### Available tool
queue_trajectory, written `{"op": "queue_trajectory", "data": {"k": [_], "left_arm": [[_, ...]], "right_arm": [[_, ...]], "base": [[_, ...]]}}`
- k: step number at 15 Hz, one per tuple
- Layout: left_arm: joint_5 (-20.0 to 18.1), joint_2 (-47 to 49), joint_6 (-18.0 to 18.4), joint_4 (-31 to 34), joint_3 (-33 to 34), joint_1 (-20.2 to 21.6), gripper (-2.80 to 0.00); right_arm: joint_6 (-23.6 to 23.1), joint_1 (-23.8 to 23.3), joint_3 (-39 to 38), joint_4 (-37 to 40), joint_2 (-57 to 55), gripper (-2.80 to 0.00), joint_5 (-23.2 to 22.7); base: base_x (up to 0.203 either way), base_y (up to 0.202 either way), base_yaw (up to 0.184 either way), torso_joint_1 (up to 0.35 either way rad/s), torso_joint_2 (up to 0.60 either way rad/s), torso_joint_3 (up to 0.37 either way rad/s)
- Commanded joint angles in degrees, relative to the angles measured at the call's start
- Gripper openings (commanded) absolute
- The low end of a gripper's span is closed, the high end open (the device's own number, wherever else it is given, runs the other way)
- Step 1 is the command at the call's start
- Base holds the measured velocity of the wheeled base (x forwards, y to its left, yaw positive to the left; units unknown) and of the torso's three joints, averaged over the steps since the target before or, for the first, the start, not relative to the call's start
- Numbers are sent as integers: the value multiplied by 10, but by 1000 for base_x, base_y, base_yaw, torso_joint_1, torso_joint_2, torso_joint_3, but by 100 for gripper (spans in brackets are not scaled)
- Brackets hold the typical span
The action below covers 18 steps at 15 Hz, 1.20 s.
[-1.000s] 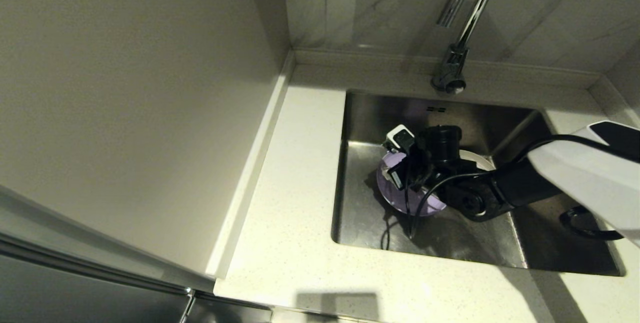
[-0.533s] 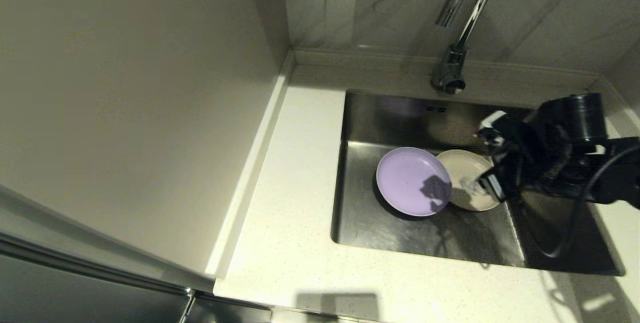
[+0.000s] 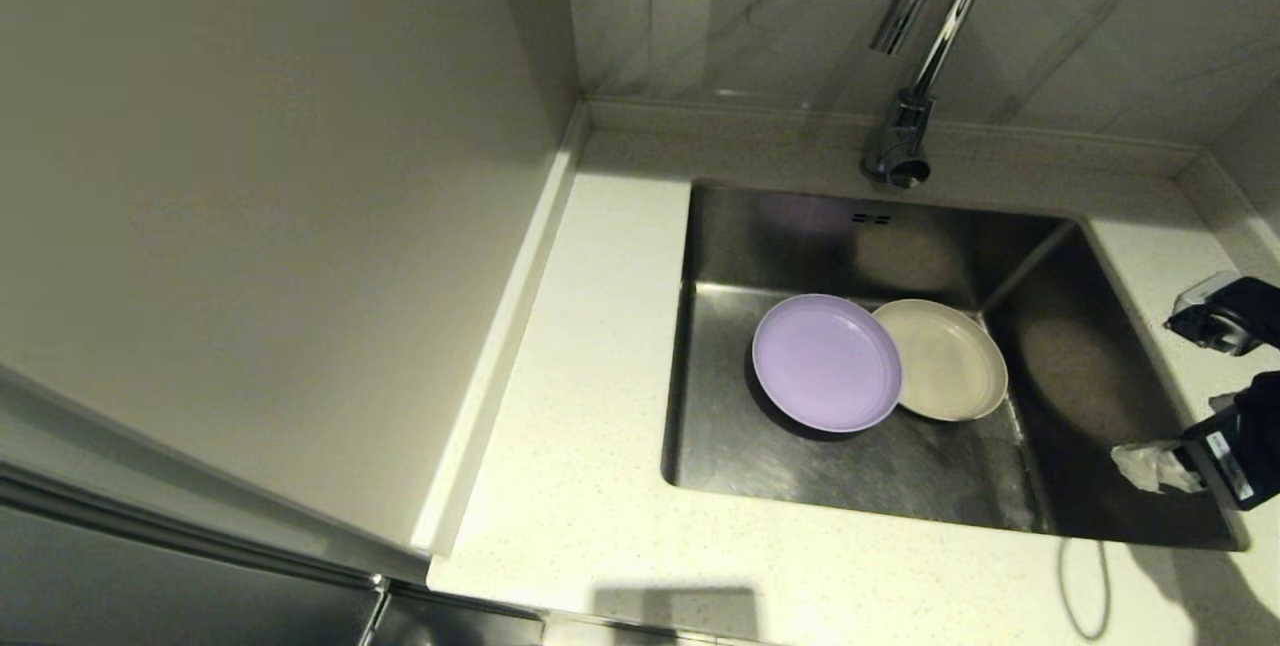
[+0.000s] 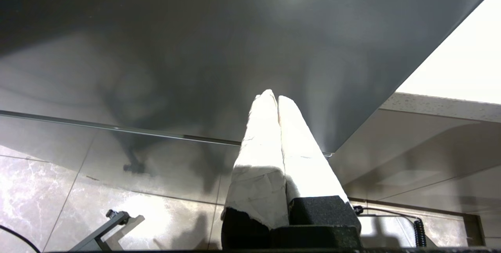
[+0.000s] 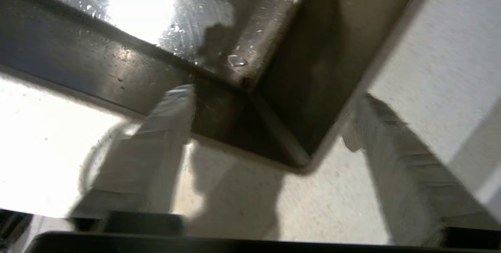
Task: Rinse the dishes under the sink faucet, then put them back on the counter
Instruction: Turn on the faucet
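The lavender plate (image 3: pixel 828 361) lies on the floor of the sink (image 3: pixel 870 491), its rim overlapping the beige plate (image 3: pixel 955 361) to its right. No white bowl shows in any view. The faucet (image 3: pixel 915 56) rises behind the basin with its spout above the back wall. My right gripper (image 3: pixel 1160 391) is open and empty at the sink's right rim, far from both plates. In the right wrist view the right gripper (image 5: pixel 270 100) straddles the sink's corner (image 5: pixel 289 88). My left gripper (image 4: pixel 274 98) is shut on nothing and parked in front of the dark glossy panel.
The counter (image 3: pixel 590 376) runs left of and in front of the basin, bounded by a tall pale panel (image 3: pixel 250 206) on the left. A low raised edge (image 3: pixel 760 121) and grey tiles stand behind. A thin cable's shadow loops on the counter at front right.
My right arm has pulled out of the sink, from over the lavender plate to the right rim. Both plates now lie uncovered and have not moved.
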<state>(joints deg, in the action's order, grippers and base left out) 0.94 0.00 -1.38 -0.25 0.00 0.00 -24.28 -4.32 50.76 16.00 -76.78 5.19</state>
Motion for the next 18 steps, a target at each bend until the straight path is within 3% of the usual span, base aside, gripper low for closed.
{"op": "queue_trajectory", "data": {"k": [1, 4, 8, 10, 14, 16, 18], "left_arm": [[0, -1, 0, 0, 0, 0, -280], [0, -1, 0, 0, 0, 0, -280], [0, -1, 0, 0, 0, 0, -280], [0, -1, 0, 0, 0, 0, -280], [0, -1, 0, 0, 0, 0, -280], [0, -1, 0, 0, 0, 0, -280], [0, -1, 0, 0, 0, 0, -280]], "right_arm": [[-2, -2, -8, 2, 34, -280, 4], [2, -8, -37, 11, 59, -280, 8], [10, -40, -44, 137, 103, -280, 6], [76, -46, -10, 139, 102, -280, 5], [283, -42, 138, 113, -17, -280, -25], [340, -47, 209, 39, -94, -280, -47], [365, -52, 257, -109, -151, -280, -78]], "base": [[0, 0, 0, 0, 0, 0], [0, 0, 0, 0, 0, 0], [0, 0, 0, 0, 0, 0], [0, 0, 0, 0, 0, 0], [0, 0, 0, 0, 0, 0], [0, 0, 0, 0, 0, 0], [0, 0, 0, 0, 0, 0]]}}
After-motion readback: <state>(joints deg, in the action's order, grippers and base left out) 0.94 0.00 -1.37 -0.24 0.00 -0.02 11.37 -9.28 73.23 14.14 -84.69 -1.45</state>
